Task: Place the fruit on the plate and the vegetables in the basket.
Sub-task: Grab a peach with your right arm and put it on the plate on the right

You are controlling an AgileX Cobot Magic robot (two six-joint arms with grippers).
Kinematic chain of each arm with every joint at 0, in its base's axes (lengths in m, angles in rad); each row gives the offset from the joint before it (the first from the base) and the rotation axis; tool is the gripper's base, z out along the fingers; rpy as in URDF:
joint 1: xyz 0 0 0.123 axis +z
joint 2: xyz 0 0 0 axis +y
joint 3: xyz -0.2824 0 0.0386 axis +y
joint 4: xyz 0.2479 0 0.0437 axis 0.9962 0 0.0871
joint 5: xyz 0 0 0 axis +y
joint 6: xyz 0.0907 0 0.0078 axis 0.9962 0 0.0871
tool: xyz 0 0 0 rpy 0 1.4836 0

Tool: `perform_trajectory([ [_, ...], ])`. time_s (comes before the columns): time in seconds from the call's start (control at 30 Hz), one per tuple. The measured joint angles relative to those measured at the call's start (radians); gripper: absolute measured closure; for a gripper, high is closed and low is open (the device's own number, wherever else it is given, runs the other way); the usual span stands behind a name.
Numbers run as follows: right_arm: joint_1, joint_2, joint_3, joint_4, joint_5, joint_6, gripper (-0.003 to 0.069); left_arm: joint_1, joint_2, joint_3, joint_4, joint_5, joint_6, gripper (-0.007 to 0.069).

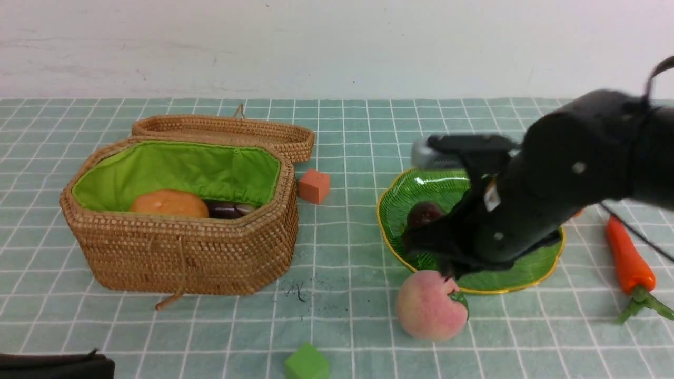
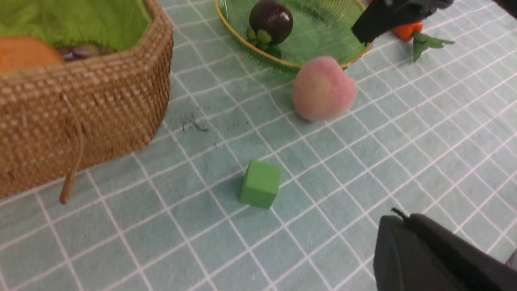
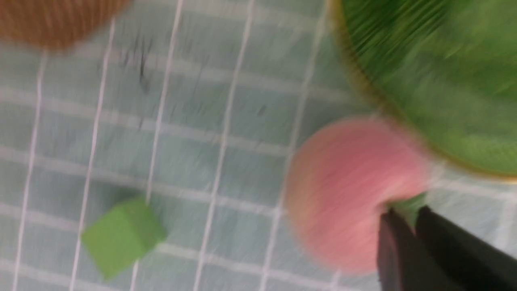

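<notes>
Salmon cube (image 1: 314, 186), green cube (image 1: 307, 362), checked cloth (image 1: 347, 131)

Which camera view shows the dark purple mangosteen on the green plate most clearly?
The left wrist view: the mangosteen is whole and sharp there, with its green calyx visible. In the front view the right arm hides part of it. The right wrist view, blurred, does not show it.

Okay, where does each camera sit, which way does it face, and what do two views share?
Front view: between the arms, facing forward over basket and plate to the wall; right arm reaches in, right gripper at the peach.
Left wrist view: on the left wrist, looking down across the cloth at the green cube; left gripper at the frame's edge.
Right wrist view: on the right wrist, close above the peach; its fingers are clear of the leaf.
Shared: all three show peach, green cube, plate.
</notes>
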Motion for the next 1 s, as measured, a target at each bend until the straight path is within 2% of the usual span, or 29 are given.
perform_trajectory([
  [0.03, -0.035, -0.012, -0.004, -0.005, -0.008, -0.003, 0.0648, 0.000, 0.000, 0.000, 0.000, -0.022, 0.009, 0.0638],
  [0.1, -0.129, -0.007, -0.007, -0.012, -0.048, -0.010, 0.0666, 0.000, 0.000, 0.000, -0.005, -0.067, 0.025, 0.0638],
  [0.13, -0.189, 0.011, -0.007, -0.010, -0.068, -0.028, 0.0666, 0.000, 0.000, 0.000, -0.006, -0.092, 0.033, 0.0638],
  [0.2, -0.225, 0.030, -0.007, -0.003, -0.079, -0.050, 0.0664, 0.000, 0.000, 0.000, -0.007, -0.107, 0.036, 0.0638],
  [0.23, -0.262, 0.061, -0.007, 0.033, -0.069, -0.098, 0.0656, 0.000, 0.000, 0.000, -0.007, -0.126, 0.038, 0.0638],
  [0.4, -0.274, 0.035, -0.005, 0.131, 0.026, -0.212, 0.0609, 0.000, 0.000, 0.000, -0.007, -0.145, 0.038, 0.0638],
  [0.57, -0.260, -0.077, 0.014, 0.164, 0.193, -0.214, 0.0517, 0.000, 0.000, 0.000, -0.007, -0.148, 0.038, 0.0638],
  [0.63, -0.246, -0.104, 0.035, 0.167, 0.210, -0.211, 0.0498, 0.000, 0.000, 0.000, -0.007, -0.148, 0.038, 0.0638],
  [0.77, -0.159, -0.183, 0.169, 0.199, 0.201, -0.168, 0.0403, 0.000, 0.000, 0.000, -0.007, -0.148, 0.038, 0.0638],
  [0.8, -0.114, -0.192, 0.231, 0.211, 0.159, -0.143, 0.0319, 0.000, 0.000, 0.000, -0.007, -0.149, 0.038, 0.0638],
  [0.83, -0.109, -0.192, 0.237, 0.212, 0.154, -0.143, 0.0319, 0.000, 0.000, 0.000, -0.007, -0.149, 0.038, 0.0638],
  [0.87, -0.065, -0.189, 0.279, 0.232, 0.101, -0.128, 0.0214, 0.000, 0.000, 0.000, 0.000, -0.149, 0.041, 0.0638],
  [0.93, -0.038, -0.182, 0.294, 0.244, 0.075, -0.127, 0.0160, 0.000, 0.000, 0.000, 0.000, -0.149, 0.046, 0.0638],
  [0.97, 0.003, -0.171, 0.308, 0.260, 0.041, -0.125, 0.0083, 0.000, 0.000, 0.000, 0.000, -0.150, 0.058, 0.0638],
  [1.0, 0.034, -0.158, 0.313, 0.269, 0.025, -0.121, 0.0039, 0.000, 0.000, 0.000, 0.000, -0.150, 0.069, 0.0638],
])
